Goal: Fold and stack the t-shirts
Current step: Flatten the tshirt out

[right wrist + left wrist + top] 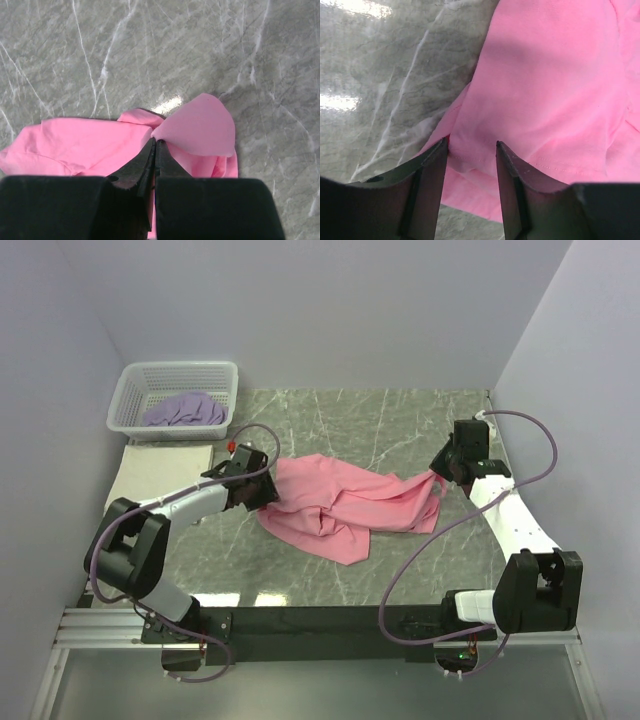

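Note:
A pink t-shirt lies crumpled across the middle of the grey marble table. My left gripper is at the shirt's left edge. In the left wrist view its jaws stand apart, astride a stitched hem fold of the pink fabric. My right gripper holds the shirt's right end. Its jaws are shut on a pinched tip of pink cloth. A lavender t-shirt is bunched in the basket. A cream t-shirt lies flat at the table's left edge.
The white lattice basket stands at the back left corner. Walls close in on the left, back and right. Bare marble table shows behind and in front of the pink shirt.

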Motion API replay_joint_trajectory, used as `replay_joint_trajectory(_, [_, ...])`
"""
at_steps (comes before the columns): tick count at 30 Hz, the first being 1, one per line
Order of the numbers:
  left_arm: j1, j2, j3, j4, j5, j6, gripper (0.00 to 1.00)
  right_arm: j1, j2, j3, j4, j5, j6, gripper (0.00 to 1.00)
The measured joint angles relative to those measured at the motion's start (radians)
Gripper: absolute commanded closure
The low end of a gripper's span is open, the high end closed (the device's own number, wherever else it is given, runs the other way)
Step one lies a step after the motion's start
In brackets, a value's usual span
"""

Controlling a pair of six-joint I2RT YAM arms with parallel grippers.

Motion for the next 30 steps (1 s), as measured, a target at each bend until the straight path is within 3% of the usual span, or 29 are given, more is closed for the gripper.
replay_joint_trajectory(10, [-0.005,0.038,-0.001,0.016,-0.021,-0.024,0.46,0.0,-0.002,-0.014,0.006,0.0,0.0,1.0])
replay_joint_trajectory(22, [-0.008,0.058,-0.01,0.024,-0.018,-0.032,0.71,0.0,-0.006,-0.016,0.009,-0.001,0.001,1.0])
replay_joint_trajectory(30, [-0.021,0.001,0.003,-0.011,-0.026,-0.035,0.74,0.0,-0.042,-0.016,0.014,0.0,0.001,1.0])
